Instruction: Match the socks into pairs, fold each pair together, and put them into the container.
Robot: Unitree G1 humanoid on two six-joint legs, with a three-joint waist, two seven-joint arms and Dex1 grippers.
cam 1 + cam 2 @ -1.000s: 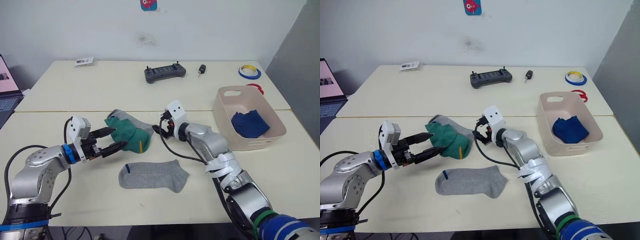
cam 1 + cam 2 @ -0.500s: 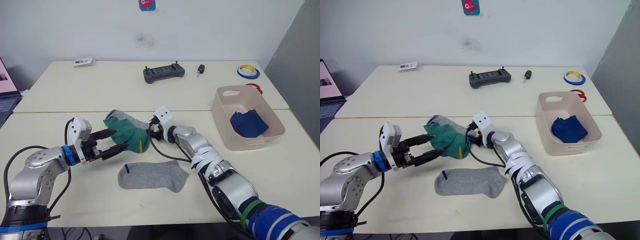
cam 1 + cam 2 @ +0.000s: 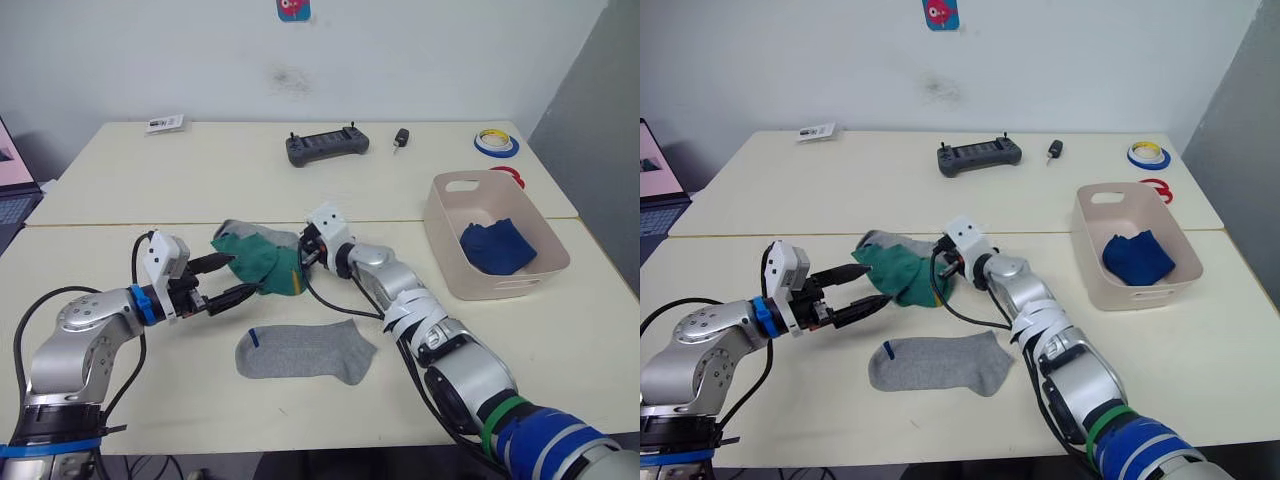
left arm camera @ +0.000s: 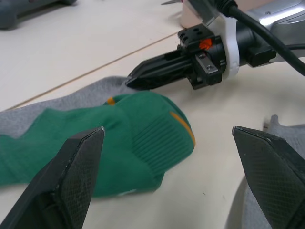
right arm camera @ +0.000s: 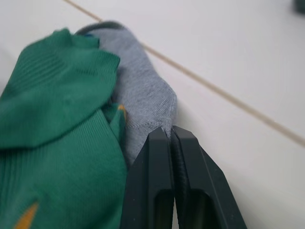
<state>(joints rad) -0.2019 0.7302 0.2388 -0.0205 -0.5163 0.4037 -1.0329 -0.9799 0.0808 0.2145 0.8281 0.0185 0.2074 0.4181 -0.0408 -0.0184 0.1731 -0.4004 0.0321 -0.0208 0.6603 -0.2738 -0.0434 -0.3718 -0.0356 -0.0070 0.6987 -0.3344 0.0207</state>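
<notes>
Ribbed knit green socks [image 4: 119, 143] and grey socks [image 3: 305, 352] lie on the smooth matt table [image 3: 150, 180].

A lab: bare tables [image 3: 250, 180], handheld controller [image 3: 327, 148], tape rolls [image 3: 497, 142], laptop [image 3: 12, 185].

Even bright indoor light, soft shadows, wrist close-ups blurred.

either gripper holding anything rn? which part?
Left gripper is open, holding nothing, with the green socks below and beyond its fingertips. Right gripper is shut at the edge of a grey sock; it pinches the fabric.
</notes>
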